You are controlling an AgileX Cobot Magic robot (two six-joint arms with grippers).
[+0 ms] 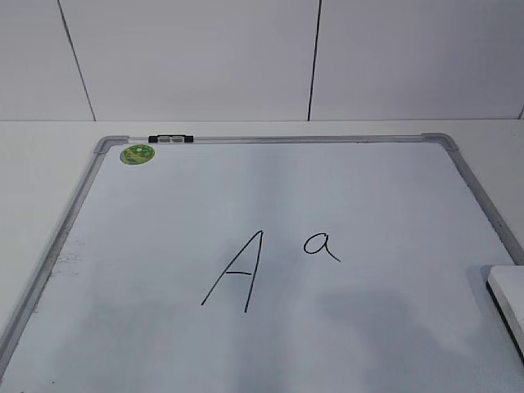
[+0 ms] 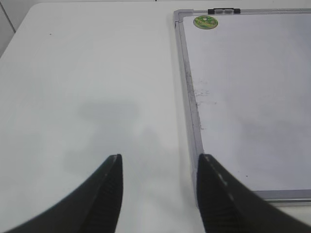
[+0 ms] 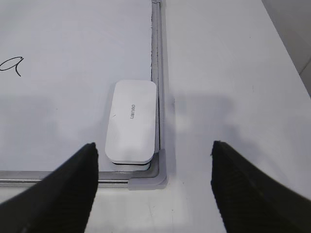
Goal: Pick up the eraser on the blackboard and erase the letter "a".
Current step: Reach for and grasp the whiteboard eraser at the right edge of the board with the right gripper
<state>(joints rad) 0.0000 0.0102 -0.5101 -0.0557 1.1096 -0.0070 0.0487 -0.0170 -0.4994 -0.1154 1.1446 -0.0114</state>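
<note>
The blackboard (image 1: 164,213) is a white board in a grey frame, lying flat. A tall capital "A" (image 1: 237,270) and the small letter "a" (image 1: 321,245) are written near its middle; the "a" also shows in the right wrist view (image 3: 12,65). The eraser (image 3: 131,121), white with grey print, lies on the board in its near right corner against the frame, and shows at the right edge of the exterior view (image 1: 509,296). My right gripper (image 3: 154,150) is open and empty, just short of the eraser. My left gripper (image 2: 159,162) is open and empty over the table beside the board's left frame.
A round green sticker (image 1: 137,153) and a small black-and-silver clip (image 1: 169,139) sit at the board's far left corner. White table (image 2: 87,73) lies to the left of the board and to its right (image 3: 223,73). A white panelled wall (image 1: 196,57) stands behind.
</note>
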